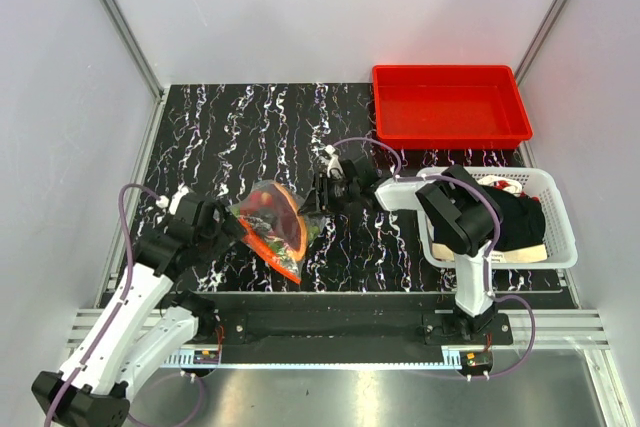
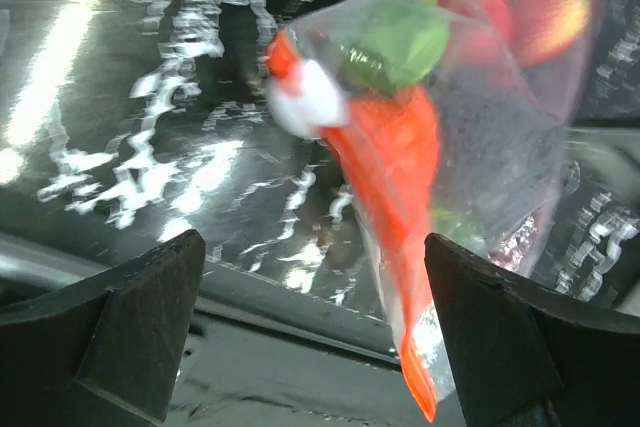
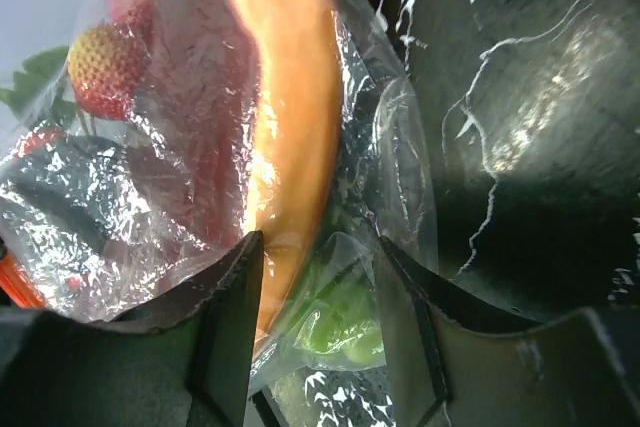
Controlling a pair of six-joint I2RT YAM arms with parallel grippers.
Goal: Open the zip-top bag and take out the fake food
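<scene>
Above the desk (image 1: pixel 200 127), the right gripper (image 3: pixel 315 247) pinches the zip-top bag (image 1: pixel 275 230) to hold it up. The left gripper (image 2: pixel 310 244) is spread, probably to grasp its mouth.

The table (image 1: pixel 230 117) is black, streaked all over with white marble veins. The tray (image 1: pixel 450 107) is bright red. The mesh basket (image 1: pixel 562 219) is white, with something black inside. The bag (image 1: pixel 275 222) is clear with an orange-red strip. Through it show a dark red slice with an orange rim, green pieces and red fruit (image 3: pixel 100 67) with pale speckles. The arms (image 1: pixel 130 307) are white with black joints, and their cables (image 1: pixel 125 217) are purple.
</scene>
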